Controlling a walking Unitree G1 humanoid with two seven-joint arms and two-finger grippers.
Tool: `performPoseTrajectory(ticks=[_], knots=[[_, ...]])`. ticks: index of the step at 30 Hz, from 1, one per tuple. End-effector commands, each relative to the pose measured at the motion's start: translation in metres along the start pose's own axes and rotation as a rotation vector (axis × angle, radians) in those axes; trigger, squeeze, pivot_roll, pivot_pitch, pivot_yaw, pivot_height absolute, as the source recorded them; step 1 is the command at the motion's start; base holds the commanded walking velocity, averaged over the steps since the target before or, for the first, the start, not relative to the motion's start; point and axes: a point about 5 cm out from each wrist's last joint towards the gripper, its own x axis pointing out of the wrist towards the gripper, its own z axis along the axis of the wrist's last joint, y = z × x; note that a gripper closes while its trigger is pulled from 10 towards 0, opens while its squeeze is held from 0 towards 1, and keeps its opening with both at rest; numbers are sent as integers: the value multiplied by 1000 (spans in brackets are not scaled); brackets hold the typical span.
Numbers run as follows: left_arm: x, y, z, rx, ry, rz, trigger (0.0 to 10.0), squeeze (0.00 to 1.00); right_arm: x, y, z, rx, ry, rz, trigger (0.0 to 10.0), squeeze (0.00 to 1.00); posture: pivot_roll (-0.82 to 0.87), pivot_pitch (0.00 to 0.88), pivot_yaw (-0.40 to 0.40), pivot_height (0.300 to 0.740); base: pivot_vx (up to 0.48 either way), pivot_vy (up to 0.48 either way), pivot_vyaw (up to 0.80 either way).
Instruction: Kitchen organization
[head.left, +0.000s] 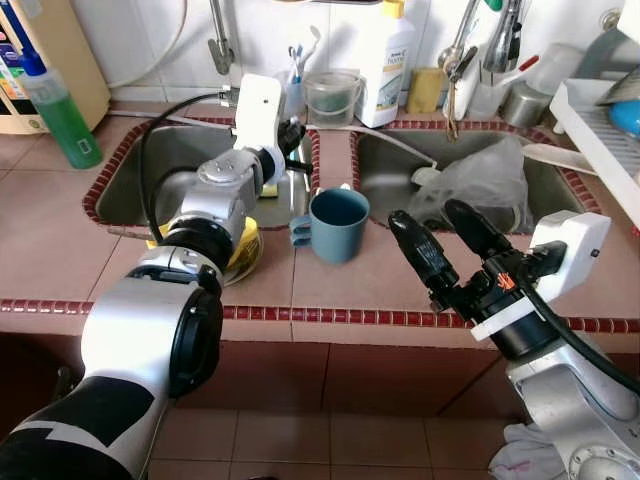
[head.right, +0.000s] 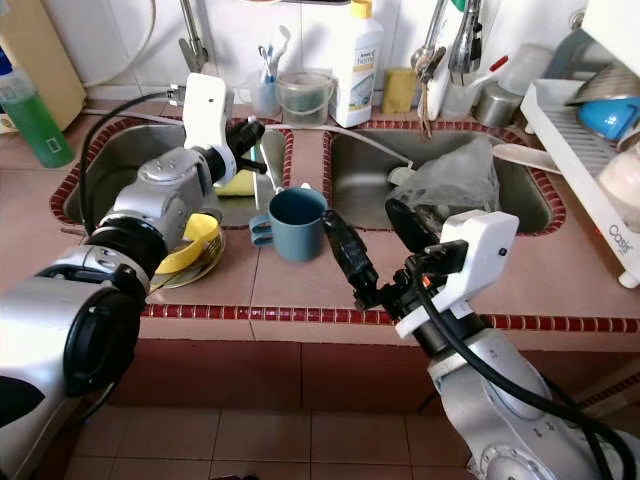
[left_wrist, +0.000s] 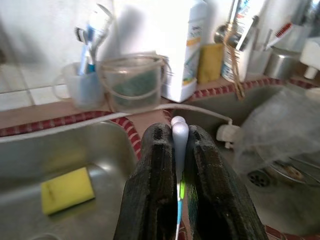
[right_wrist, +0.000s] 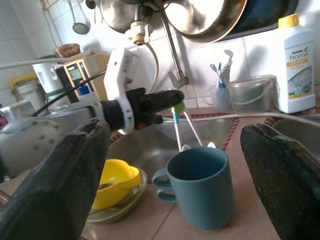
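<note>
While pinching a toothbrush (right_wrist: 176, 120) above the left sink, behind the blue mug (head.left: 338, 224), left gripper (right_wrist: 172, 99) with fingers pressed on its handle; right gripper (head.left: 447, 235) beside the mug, fingers spread wide.

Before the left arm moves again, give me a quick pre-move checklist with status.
1. Left gripper shut on the utensils: ok, fingers clamp the handles.
2. Utensils lined up over the blue mug: no; in the right wrist view the tips sit near its far rim.
3. Mug upright on the counter: ok.
4. Right gripper open, beside the mug, not touching: ok.
5. Yellow bowl under the left forearm, contact: cannot tell.
</note>
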Motion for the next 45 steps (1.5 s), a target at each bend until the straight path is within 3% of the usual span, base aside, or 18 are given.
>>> performPoseTrajectory(ticks=[1,5,18,28,31,33,45], knots=[[1,1,7,-1,2,-17,10000,0,-4,5,4,6,-7,14,10000,0,-101,143,49,740,0,0,0],[-2,9,9,-14,6,-29,10000,0,-7,11,5,29,-1,35,10000,0,-105,169,47,740,0,0,0],[-13,39,11,30,22,81,10000,0,-13,21,13,72,-10,63,10000,0,-111,210,46,740,0,0,0],[-19,54,13,39,21,127,10000,0,-11,22,15,84,-7,74,10000,0,-110,209,41,740,0,0,0],[-23,61,14,42,23,135,10000,0,-11,22,16,89,-6,84,10000,0,-114,209,37,740,0,0,0],[-30,74,14,43,32,143,10000,0,-10,23,18,94,1,104,10000,0,-116,211,34,740,0,0,0],[-43,93,9,98,71,185,10000,0,-10,25,21,97,6,125,10000,0,-114,212,30,740,0,0,0]])
